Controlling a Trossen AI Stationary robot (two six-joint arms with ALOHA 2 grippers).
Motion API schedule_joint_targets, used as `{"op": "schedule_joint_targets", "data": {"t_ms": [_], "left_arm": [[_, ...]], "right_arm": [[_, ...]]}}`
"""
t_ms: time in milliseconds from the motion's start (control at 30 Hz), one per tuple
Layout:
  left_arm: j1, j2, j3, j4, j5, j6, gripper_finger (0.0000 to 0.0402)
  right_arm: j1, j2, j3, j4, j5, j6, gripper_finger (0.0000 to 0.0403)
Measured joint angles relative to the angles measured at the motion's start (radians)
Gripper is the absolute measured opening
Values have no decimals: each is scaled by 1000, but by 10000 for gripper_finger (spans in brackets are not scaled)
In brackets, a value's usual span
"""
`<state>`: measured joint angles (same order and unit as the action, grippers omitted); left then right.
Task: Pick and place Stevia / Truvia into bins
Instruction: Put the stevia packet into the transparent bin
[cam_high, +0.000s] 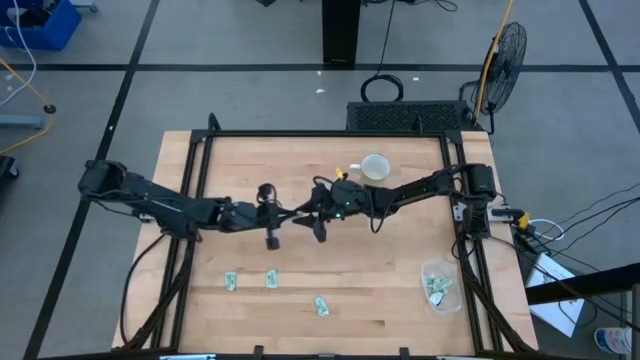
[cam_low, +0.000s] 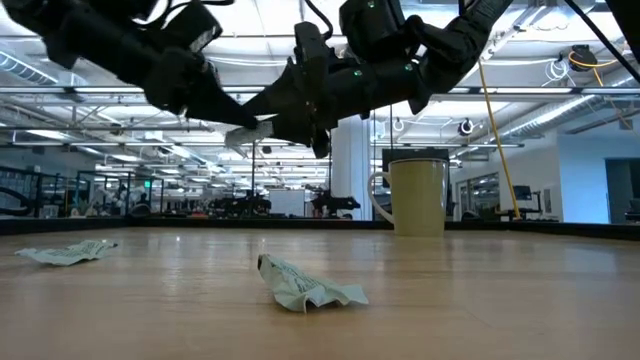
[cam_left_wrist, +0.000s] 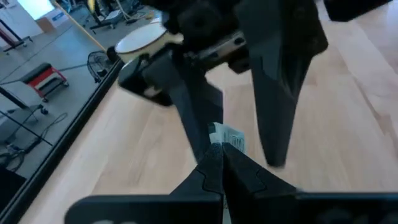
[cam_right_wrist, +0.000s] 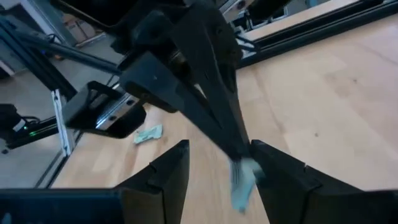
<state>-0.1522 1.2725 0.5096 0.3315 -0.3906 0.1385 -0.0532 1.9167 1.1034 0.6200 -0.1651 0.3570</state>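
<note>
My left gripper is shut on one pale green and white sachet in mid-air over the table's middle. My right gripper is open and faces it from the right; its two fingers stand on either side of the sachet and of my left fingertips. Three more sachets lie flat on the near part of the table. The clear tub sits near the near right corner with several sachets in it. My left gripper pinches the sachet by one end between its two fingertips. The fingers come from the table's left, slanting slightly down. The sachet is lifted clear of the table, and its free end sticks out beyond the fingertips.
A white mug stands on the far side of the table, just behind my right arm. Black frame rails run along the table's left and right sides. Bare wood lies between the loose sachets and the tub.
</note>
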Motion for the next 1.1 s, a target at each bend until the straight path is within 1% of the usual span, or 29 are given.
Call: {"op": "schedule_joint_targets", "data": {"t_ms": [100, 167, 267, 367, 633, 733, 867, 967, 1100], "left_arm": [[3, 43, 46, -3, 3, 37, 2], [3, 50, 68, -22, -5, 64, 2], [4, 49, 90, -44, -15, 70, 4], [3, 50, 100, -53, -6, 66, 3], [3, 50, 102, -81, -7, 50, 7], [3, 50, 102, -83, -7, 50, 3], [3, 50, 102, -82, -6, 44, 12], [1, 50, 102, -82, -4, 44, 13], [1, 49, 102, -92, -3, 40, 4]], "right_arm": [[0, 0, 0, -41, 0, -12, 164], [1, 1, 0, -46, 0, -24, 161], [1, 1, 0, -52, 1, -33, 149], [1, 1, 0, -67, 3, -79, 132], [2, 1, 0, -64, 5, -114, 77], [2, 1, 0, -64, 7, -115, 50], [2, 1, 0, -64, 8, -133, 9], [2, 1, 0, -64, 8, -143, 6], [2, 1, 0, -78, 13, -141, 2]]}}
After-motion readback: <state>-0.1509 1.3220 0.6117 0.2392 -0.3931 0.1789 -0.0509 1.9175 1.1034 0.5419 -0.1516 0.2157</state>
